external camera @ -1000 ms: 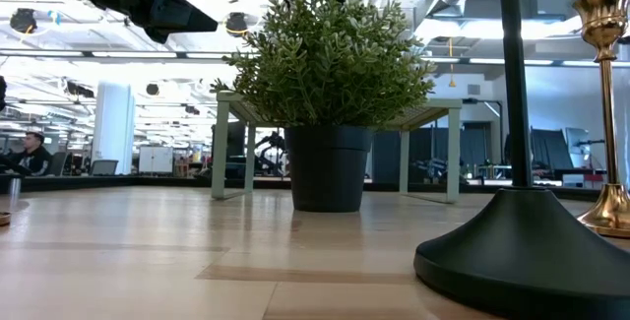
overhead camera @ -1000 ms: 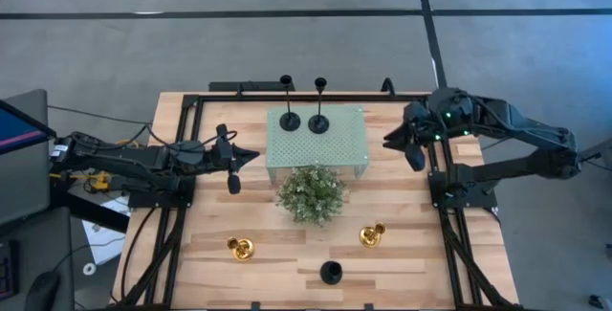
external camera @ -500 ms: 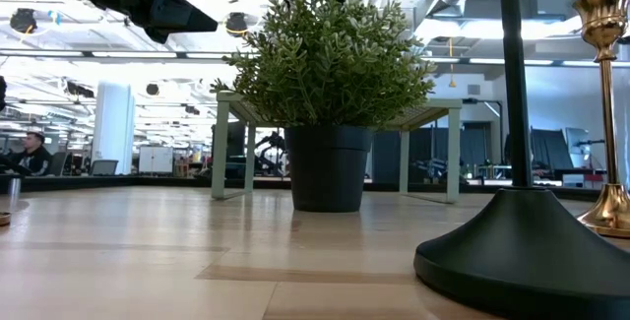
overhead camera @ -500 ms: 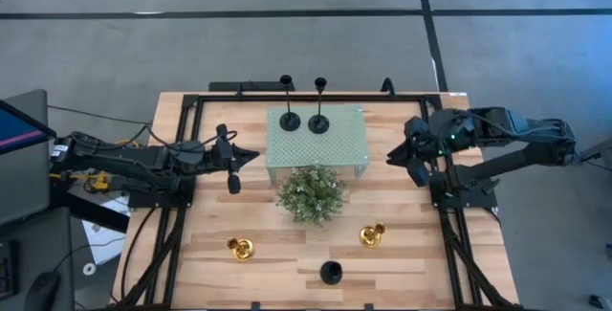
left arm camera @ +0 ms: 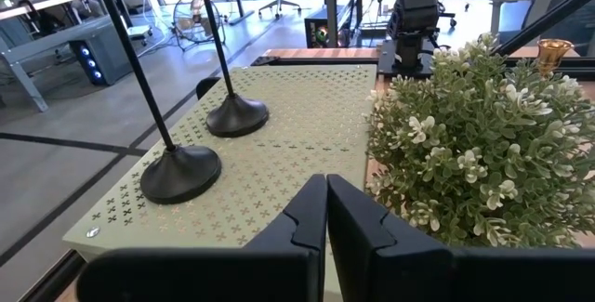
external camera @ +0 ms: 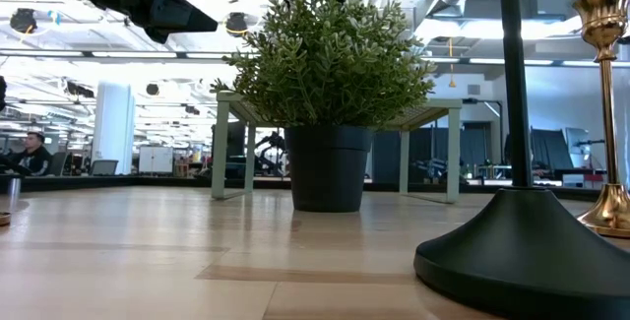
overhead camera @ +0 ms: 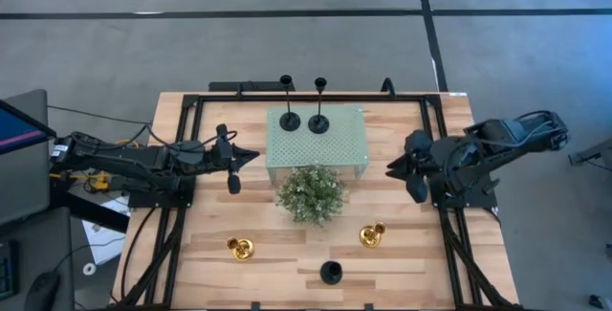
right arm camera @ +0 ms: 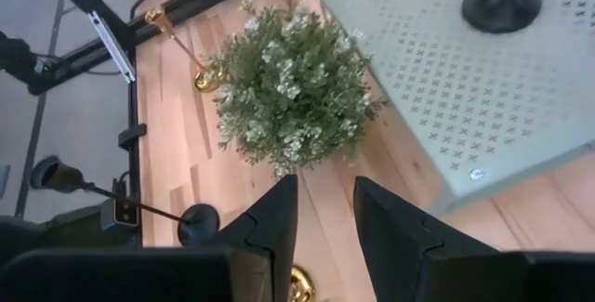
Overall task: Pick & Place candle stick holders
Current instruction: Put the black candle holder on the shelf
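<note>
Since a second ago: right arm folded back and right gripper (overhead camera: 413, 165) moved from beside the stand's near half to level with the plant (overhead camera: 311, 193), on its right side; left gripper (overhead camera: 232, 160) unmoved, everything on the tabletop (overhead camera: 206, 254) unmoved too.

Landmark: plant. Behind it, green stand (overhead camera: 349, 144) carrying two black holders (overhead camera: 290, 120) (overhead camera: 318, 122), both upright side by side. In front of plant and to its right, one gold holder (overhead camera: 372, 234); in front and to its left, second gold holder (overhead camera: 240, 247); straight in front, near the tabletop edge, third black holder (overhead camera: 331, 272). All three upright, well apart from each other.

Jaws: left pressed together, nothing between (left wrist view shows fingertips (left arm camera: 327, 211) meeting, pointed at the stand). Right slightly spread, empty, gap aimed down toward plant and the wood beside it.

Deciding relation, as a judgement: right-hand gold holder nearest to right gripper, lying in front of the jaws on the same side of the plant; long axis vertical, so a level approach with the stem taken crosswise (plant foliage close by, worth clearing). Left-hand gold holder better placed for the left arm.
</note>
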{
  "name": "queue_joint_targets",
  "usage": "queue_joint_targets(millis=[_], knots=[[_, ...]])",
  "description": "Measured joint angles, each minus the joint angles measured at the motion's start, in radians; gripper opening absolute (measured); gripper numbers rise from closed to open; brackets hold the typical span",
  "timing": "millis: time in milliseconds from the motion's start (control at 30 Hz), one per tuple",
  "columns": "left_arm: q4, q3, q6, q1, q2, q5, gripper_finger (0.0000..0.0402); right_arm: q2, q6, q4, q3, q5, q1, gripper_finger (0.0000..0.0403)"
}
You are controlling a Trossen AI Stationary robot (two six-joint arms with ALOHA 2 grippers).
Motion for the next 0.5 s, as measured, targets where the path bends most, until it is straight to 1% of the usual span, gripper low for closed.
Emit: queue_joint_targets(millis=[233, 367, 500], knots=[[0.000, 0.000, 0.000, 0.000, 0.000, 0.000, 0.0011, 0.117, 0.025, 0.000, 0.000, 0.003, 0.095, 0.0100], [0.000, 0.000, 0.000, 0.000, 0.000, 0.000, 0.0011, 0.196, 0.054, 0.000, 0.000, 0.048, 0.142, 0.0100], [0.000, 0.000, 0.000, 0.000, 0.000, 0.000, 0.0011, 0.265, 0.081, -0.001, 0.000, 0.058, 0.188, 0.0100]])
